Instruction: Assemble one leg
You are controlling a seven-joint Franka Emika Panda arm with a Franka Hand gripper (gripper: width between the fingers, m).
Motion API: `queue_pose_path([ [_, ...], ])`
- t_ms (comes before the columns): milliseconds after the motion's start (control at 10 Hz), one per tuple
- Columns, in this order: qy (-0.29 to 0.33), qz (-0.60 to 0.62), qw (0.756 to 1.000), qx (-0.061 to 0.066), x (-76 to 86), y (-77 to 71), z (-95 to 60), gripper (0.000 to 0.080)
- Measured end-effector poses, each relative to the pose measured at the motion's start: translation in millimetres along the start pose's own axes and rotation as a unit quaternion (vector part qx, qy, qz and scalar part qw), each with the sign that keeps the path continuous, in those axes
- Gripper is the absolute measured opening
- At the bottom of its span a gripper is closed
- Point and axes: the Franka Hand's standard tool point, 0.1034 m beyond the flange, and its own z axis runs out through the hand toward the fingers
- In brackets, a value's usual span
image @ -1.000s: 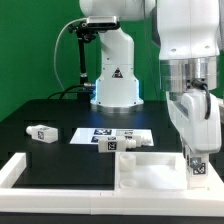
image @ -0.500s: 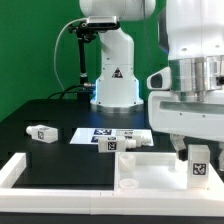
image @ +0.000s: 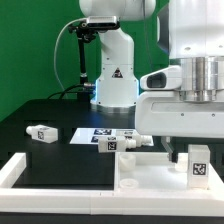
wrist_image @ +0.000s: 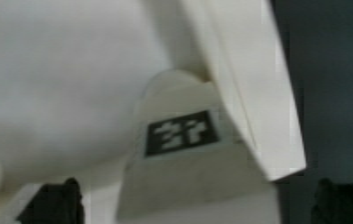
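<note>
The gripper (wrist_image: 199, 205) hangs over the leg (image: 199, 163) standing in the white panel (image: 60, 170); its jaws are open. Light, rigid, slick plastic — pinch its flat sides.

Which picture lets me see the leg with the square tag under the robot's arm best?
The wrist view shows it best: the leg fills the picture, its black-and-white tag visible, though blurred and at a slant. In the exterior view, that leg is small, at the right edge over the big white panel.
</note>
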Motion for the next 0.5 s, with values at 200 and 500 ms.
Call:
queue_pose_path([
  [200, 0.004, 0.032, 0.999, 0.001, 0.4, 0.3, 0.6, 0.0649],
  [500, 0.003, 0.095, 0.995, 0.001, 0.5, 1.3, 0.8, 0.0285],
])
